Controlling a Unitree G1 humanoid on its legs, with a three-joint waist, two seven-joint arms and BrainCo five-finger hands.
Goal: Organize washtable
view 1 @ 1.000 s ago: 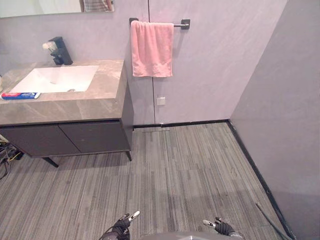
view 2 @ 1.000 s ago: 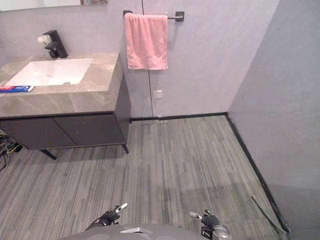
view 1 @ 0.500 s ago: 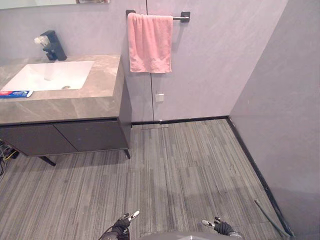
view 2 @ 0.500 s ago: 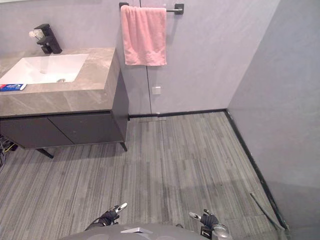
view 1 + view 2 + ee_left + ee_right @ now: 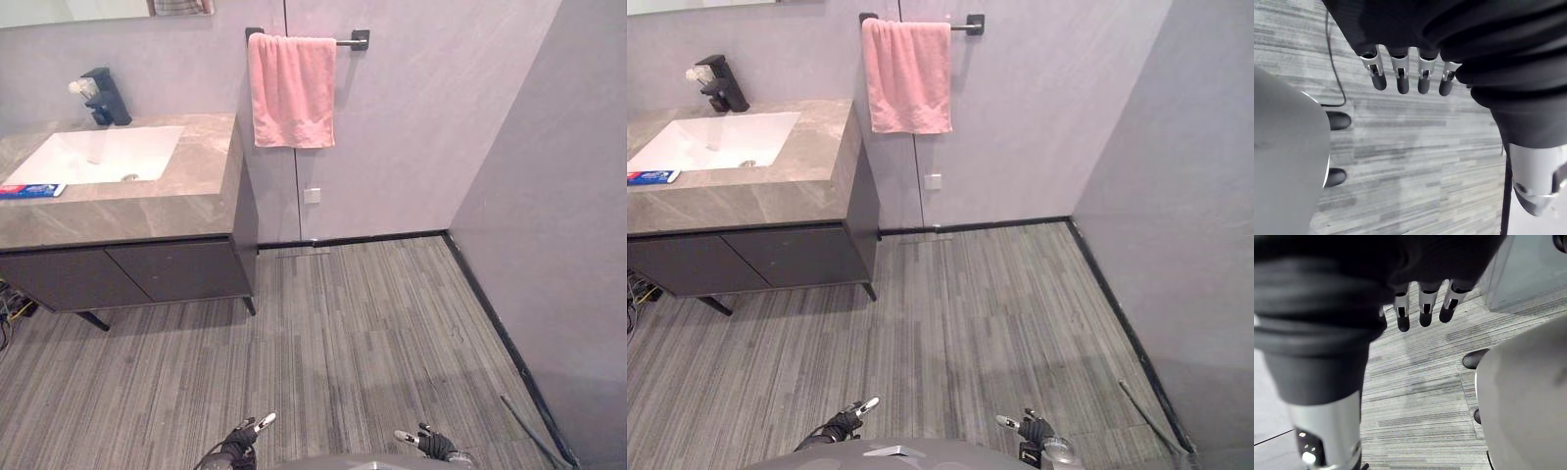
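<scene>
- Off to my left across the floor, the bench (image 5: 186, 201) with its white sink (image 5: 103, 157) stands well apart from me; I judge the organizing not yet begun.
- The pink towel (image 5: 291, 90) hangs on the wall bar beside the bench.
- A small blue tube (image 5: 29, 191) lies on the bench by the sink, untouched.
- My left hand (image 5: 245, 439) and right hand (image 5: 434, 446) hang low, fingers straight, holding nothing.

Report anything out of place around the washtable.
Only a blue-and-red pack, likely toothpaste, stands out: it lies loose on the countertop beside the sink. The pink towel hangs straight.
</scene>
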